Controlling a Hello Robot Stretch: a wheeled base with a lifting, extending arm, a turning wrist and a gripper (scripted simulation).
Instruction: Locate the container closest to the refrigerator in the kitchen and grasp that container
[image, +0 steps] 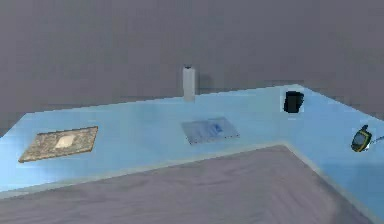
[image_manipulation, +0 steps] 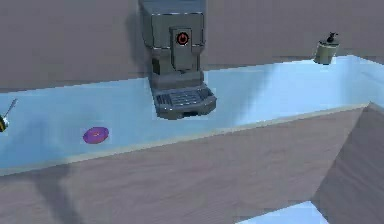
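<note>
A pale blue L-shaped counter (image: 140, 125) runs across the forward view. On it stand a tall pale grey upright object (image: 188, 81) at the back wall and a small black cup-like container (image: 292, 102) near the corner. At the right edge lies a small dark and yellow object (image: 360, 138). In the arm side view the same kind of counter (image_manipulation: 260, 100) carries a grey coffee machine (image_manipulation: 178, 55), a small purple ring-shaped thing (image_manipulation: 96, 135) and a small greyish bottle-like object (image_manipulation: 326, 48) with a dark top at the far right.
A brown patterned flat board (image: 60, 143) and a pale flat rectangular item (image: 210, 130) lie on the counter. Brown counter fronts (image_manipulation: 200, 180) fill the lower arm side view. A grey wall (image: 150, 40) backs the counter.
</note>
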